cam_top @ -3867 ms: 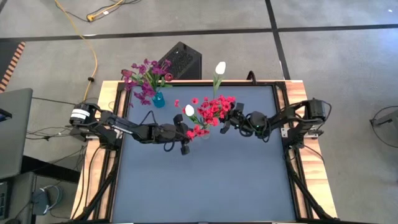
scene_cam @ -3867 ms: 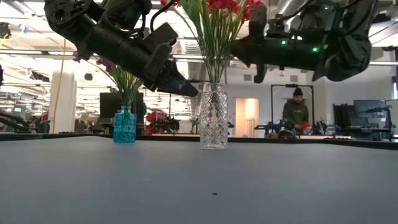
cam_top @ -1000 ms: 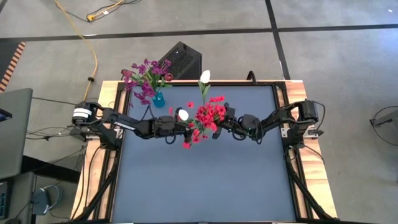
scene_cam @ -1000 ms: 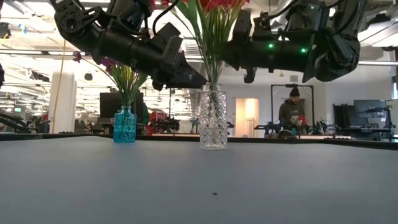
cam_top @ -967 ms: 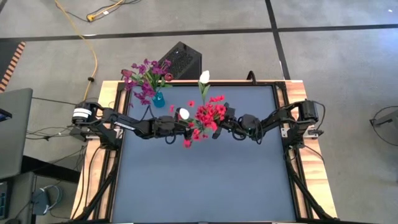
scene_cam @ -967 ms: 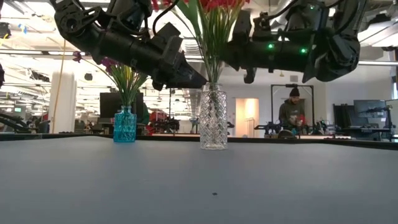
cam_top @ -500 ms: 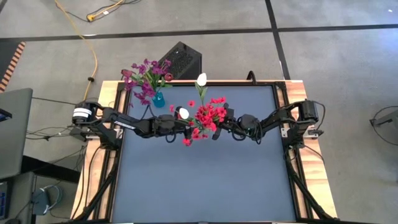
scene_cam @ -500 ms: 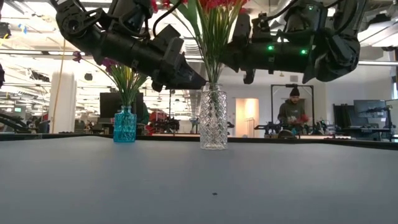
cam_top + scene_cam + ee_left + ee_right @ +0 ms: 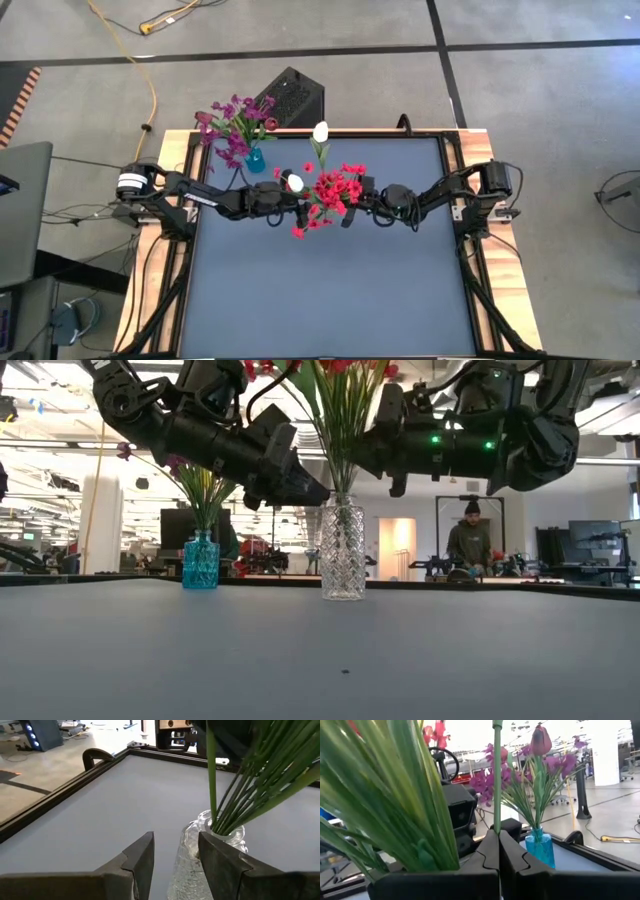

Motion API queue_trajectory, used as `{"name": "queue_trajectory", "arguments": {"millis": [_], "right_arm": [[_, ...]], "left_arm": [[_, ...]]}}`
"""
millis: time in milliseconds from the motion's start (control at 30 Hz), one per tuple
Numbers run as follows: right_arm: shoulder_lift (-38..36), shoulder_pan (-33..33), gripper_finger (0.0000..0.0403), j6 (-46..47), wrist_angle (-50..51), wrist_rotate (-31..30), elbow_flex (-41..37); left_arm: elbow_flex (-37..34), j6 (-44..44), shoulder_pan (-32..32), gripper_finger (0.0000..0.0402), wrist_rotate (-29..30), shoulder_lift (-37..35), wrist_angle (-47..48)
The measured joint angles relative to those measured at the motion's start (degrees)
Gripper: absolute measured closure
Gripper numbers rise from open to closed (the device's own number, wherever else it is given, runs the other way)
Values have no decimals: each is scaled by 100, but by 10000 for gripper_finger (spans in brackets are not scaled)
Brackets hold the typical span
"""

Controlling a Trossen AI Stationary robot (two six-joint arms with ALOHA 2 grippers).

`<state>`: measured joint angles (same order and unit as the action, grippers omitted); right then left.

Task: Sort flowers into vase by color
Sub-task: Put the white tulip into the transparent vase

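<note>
A clear cut-glass vase [image 9: 343, 550] stands mid-table with a bunch of red flowers [image 9: 338, 185] and a white bloom [image 9: 295, 182] in it. A second white flower [image 9: 321, 131] stands on a thin stem above the bunch, and my right gripper [image 9: 498, 835] is shut on that stem from the vase's right. My left gripper [image 9: 175, 845] is open just left of the vase's neck [image 9: 220, 827], with nothing between its fingers. I cannot tell whether it touches the vase. A blue vase [image 9: 255, 160] at the far left holds purple flowers [image 9: 235, 120]. My right gripper pinches the white flower's thin green stem [image 9: 496, 817] between its two fingertips, well below the bloom. The fingers come about level from the table's right and lie across the stem. The stem stands upright, and its lower part [image 9: 212, 795] reaches down to the clear vase's mouth.
A black box [image 9: 290, 95] sits just beyond the table's far edge. The table's raised frame [image 9: 60, 795] runs round the grey top [image 9: 330, 290], whose near half lies bare. A person [image 9: 475, 540] stands in the room behind.
The white flower's bloom has swung a little toward the table's left and near side, while its stem stays in my right gripper. The clear vase has stayed where it was.
</note>
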<state>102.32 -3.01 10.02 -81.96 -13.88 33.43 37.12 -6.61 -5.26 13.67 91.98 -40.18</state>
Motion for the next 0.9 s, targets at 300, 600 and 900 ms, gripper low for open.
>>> {"name": "queue_trajectory", "arguments": {"millis": [300,600,900], "right_arm": [[0,-9,386,-280,283,58,0],[0,-9,386,-472,364,212,0],[-727,-88,386,-684,406,359,-658]], "left_arm": [[0,-73,0,260,-158,0,62],[0,-116,0,260,-195,0,138],[-2,-63,-3,260,-201,0,227]]}}
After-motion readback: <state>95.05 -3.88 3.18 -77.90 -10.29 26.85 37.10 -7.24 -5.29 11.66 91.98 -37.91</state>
